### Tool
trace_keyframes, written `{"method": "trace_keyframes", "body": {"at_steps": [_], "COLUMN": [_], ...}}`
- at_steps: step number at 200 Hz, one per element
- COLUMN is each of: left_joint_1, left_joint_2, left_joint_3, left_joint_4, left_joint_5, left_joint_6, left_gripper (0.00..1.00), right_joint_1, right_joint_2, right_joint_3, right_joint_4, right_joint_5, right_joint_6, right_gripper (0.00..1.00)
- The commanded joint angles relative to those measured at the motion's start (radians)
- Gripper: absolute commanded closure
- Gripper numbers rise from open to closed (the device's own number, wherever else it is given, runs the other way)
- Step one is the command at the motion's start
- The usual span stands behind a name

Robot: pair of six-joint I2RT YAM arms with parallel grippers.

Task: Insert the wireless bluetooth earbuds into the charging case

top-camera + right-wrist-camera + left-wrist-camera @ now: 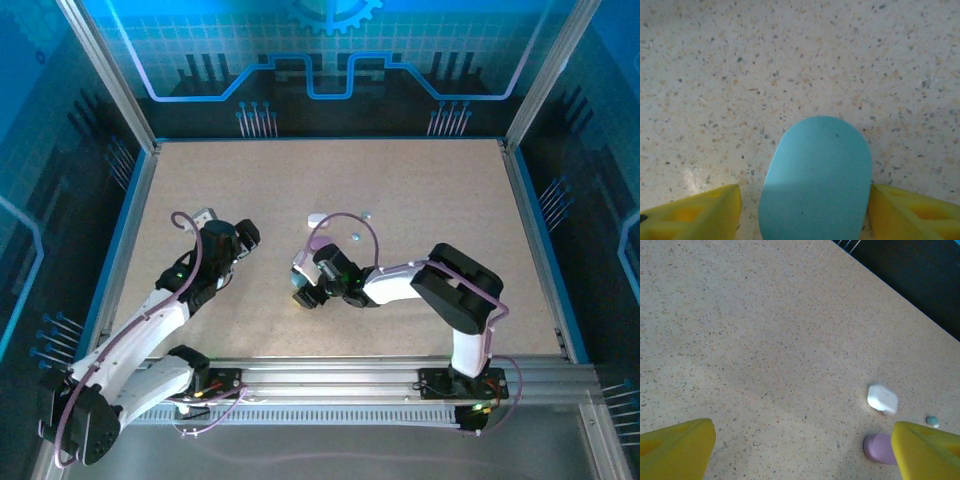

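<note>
In the top view, the left gripper (243,238) is left of centre, with a white case (318,218), a purple case (322,243) and a teal earbud (355,237) to its right, while the right gripper (303,293) is low at the centre. In the left wrist view, the left gripper (800,455) has its jaws wide apart on bare table (765,340); at lower right lie the closed white case (883,399), the purple case (879,448) and the teal earbud (932,420), all apart. In the right wrist view, the right gripper (805,212) has a closed teal case (815,175) between its jaws; whether it clamps the case I cannot tell.
</note>
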Motion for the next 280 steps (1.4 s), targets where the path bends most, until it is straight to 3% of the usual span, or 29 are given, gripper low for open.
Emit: {"method": "trace_keyframes", "body": {"at_steps": [1, 32, 52, 91, 119, 147, 174, 193, 212, 249, 280], "left_joint_1": [0.011, 0.012, 0.013, 0.020, 0.023, 0.020, 0.013, -0.012, -0.059, -0.133, -0.172], "left_joint_2": [0.004, -0.002, 0.003, -0.016, -0.037, 0.011, 0.102, 0.161, 0.219, 0.333, 0.402], "left_joint_3": [0.009, 0.009, 0.019, 0.023, 0.006, 0.086, 0.199, 0.273, 0.341, 0.435, 0.479], "left_joint_4": [0.025, 0.040, 0.031, 0.067, 0.225, 0.309, 0.354, 0.362, 0.327, 0.236, 0.222], "left_joint_5": [0.020, 0.021, 0.009, 0.022, 0.248, 0.564, 0.867, 1.008, 1.084, 1.117, 1.120], "left_joint_6": [0.036, 0.067, 0.093, 0.101, 0.225, 0.318, 0.323, 0.314, 0.326, 0.356, 0.338], "left_gripper": [0.09, 0.08, 0.01, 0.01, 0.01, 0.01, 0.04, 0.08, 0.13, 0.26, 0.29], "right_joint_1": [-0.002, -0.013, -0.025, -0.077, -0.156, -0.244, -0.324, -0.349, -0.357, -0.357, -0.357], "right_joint_2": [0.042, 0.049, 0.025, -0.137, -0.354, -0.554, -0.684, -0.749, -0.786, -0.829, -0.852], "right_joint_3": [0.026, 0.003, -0.021, -0.063, -0.099, -0.078, -0.040, -0.036, -0.036, -0.029, -0.034], "right_joint_4": [0.048, 0.059, 0.054, 0.013, -0.037, -0.200, -0.314, -0.338, -0.328, -0.301, -0.276], "right_joint_5": [-0.050, -0.085, -0.121, -0.234, -0.367, -0.435, -0.446, -0.441, -0.415, -0.411, -0.411], "right_joint_6": [-0.046, -0.103, -0.137, -0.147, -0.140, -0.229, -0.307, -0.375, -0.384, -0.364, -0.359], "right_gripper": [0.38, 0.56, 0.63, 0.68, 0.69, 0.68, 0.68, 0.68, 0.67, 0.66, 0.65]}}
